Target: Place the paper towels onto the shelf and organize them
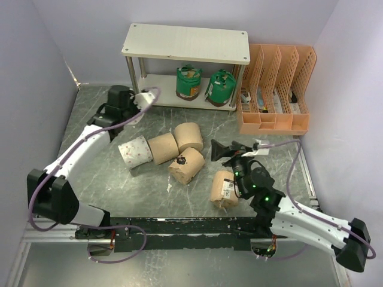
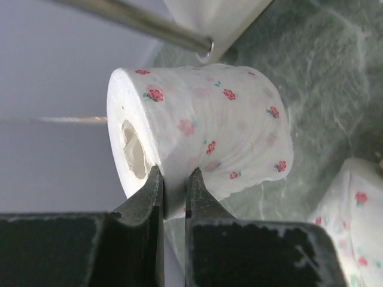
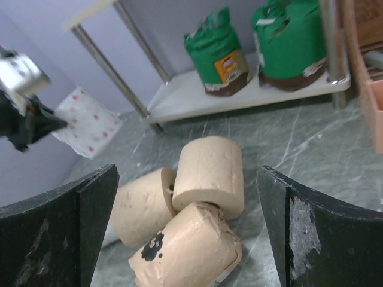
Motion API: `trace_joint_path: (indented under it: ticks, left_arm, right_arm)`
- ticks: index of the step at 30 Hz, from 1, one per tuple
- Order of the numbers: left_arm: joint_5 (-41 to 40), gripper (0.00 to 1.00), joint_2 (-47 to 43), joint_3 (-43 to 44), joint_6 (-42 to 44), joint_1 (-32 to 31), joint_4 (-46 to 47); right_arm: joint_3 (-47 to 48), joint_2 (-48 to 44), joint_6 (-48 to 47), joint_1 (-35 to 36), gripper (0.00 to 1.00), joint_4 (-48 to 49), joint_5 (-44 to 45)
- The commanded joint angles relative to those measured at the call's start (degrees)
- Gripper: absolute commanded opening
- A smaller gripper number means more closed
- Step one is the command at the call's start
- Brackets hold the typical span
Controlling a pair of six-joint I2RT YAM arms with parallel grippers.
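- Top external view: the shelf (image 1: 185,43) stands at the back of the counter (image 1: 96,179), with the orange file organizer (image 1: 276,89) just to its right.
- The two green-wrapped rolls (image 1: 188,82) stand side by side on the right half of the lower tier; the top board is bare.
- The left hand (image 1: 139,100) is at the front left corner of the shelf. The held patterned roll (image 1: 145,97) shows only as a small white patch at its tip.
- Four rolls lie on their sides in a cluster mid-counter. The second patterned roll (image 1: 134,151) is on the left, touching one of the two bare tan rolls (image 1: 163,147).
- One of the two paper-wrapped rolls (image 1: 187,165) lies in front of the tan ones. The other, with a barcode label, lies to its right, near the right arm.
- The right hand (image 1: 224,149) hangs just right of the cluster with its fingers spread wide and nothing between them.
- Left wrist view: the fingers (image 2: 146,191) are pressed together on the rim of the held patterned roll, beside its core. The roll lies sideways and close to a shelf leg (image 2: 137,21). The second patterned roll shows at the lower right.
- Right wrist view: both fingers (image 3: 66,227) stand far apart, framing a bare tan roll and a paper-wrapped one. The green-wrapped rolls sit on the lower tier beyond. The held patterned roll hangs above the counter, left of the shelf.
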Motion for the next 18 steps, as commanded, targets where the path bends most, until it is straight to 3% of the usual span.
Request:
trace_joint_path:
  ticks: [1,7,12,18]
  left_arm:
    - [-12.42,0.07,3.89,2.55,9.90,-8.83,13.16]
    - [-18.26,0.07,10.75,-1.95,20.27,-18.13,33.74]
    - [-15.66,0.07,21.05,4.89,21.94,-18.75,36.79]
    - [-16.05,0.07,32.84,10.69,30.20,-17.88,48.43]
  right_arm:
    - [0.16,-8.96,-0.77,-0.17,1.00,-8.02,8.41]
    - [-1.07,-19.40,-1.22,-0.11,1.00,-14.01,11.69]
    - [-0.68,-22.79,-1.48,-0.15,1.00,-17.69,12.38]
    - [-0.84,-25.16,-3.20,-0.15,1.00,-18.83,13.67]
